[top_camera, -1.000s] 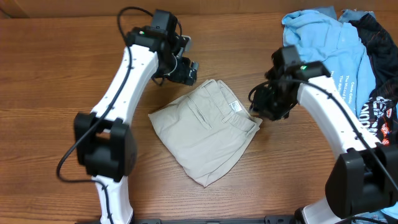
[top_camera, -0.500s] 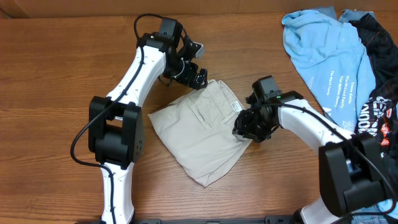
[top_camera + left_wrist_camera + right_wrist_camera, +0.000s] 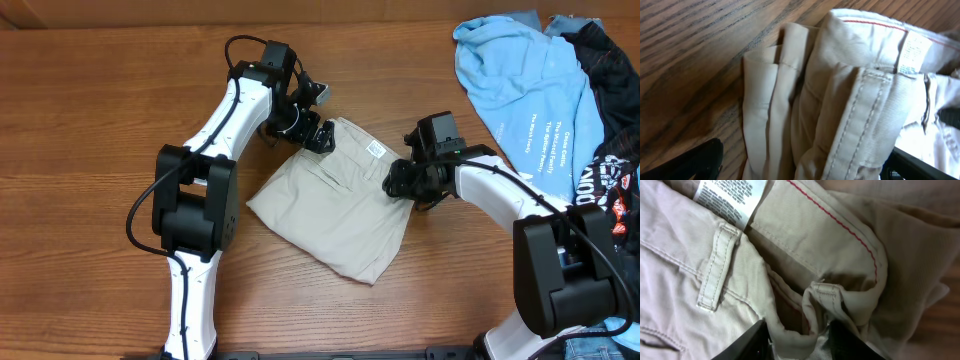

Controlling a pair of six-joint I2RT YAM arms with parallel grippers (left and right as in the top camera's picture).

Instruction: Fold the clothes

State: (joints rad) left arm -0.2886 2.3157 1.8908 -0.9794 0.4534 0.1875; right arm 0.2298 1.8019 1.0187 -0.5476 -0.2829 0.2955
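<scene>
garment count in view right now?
3. Khaki shorts at centre, folded; light blue T-shirt in the far right corner; black garment beside it at the right edge, partly cut off. More may lie hidden under that pile or out of frame.

The shorts (image 3: pixel 335 200) lie mid-table (image 3: pixel 90 120); the left gripper (image 3: pixel 315 135) sits at their far left corner; the right gripper (image 3: pixel 400 183) at their right edge; a T-shirt (image 3: pixel 520 80) lies far right, well apart; another garment (image 3: pixel 610 150) just right of it.
</scene>
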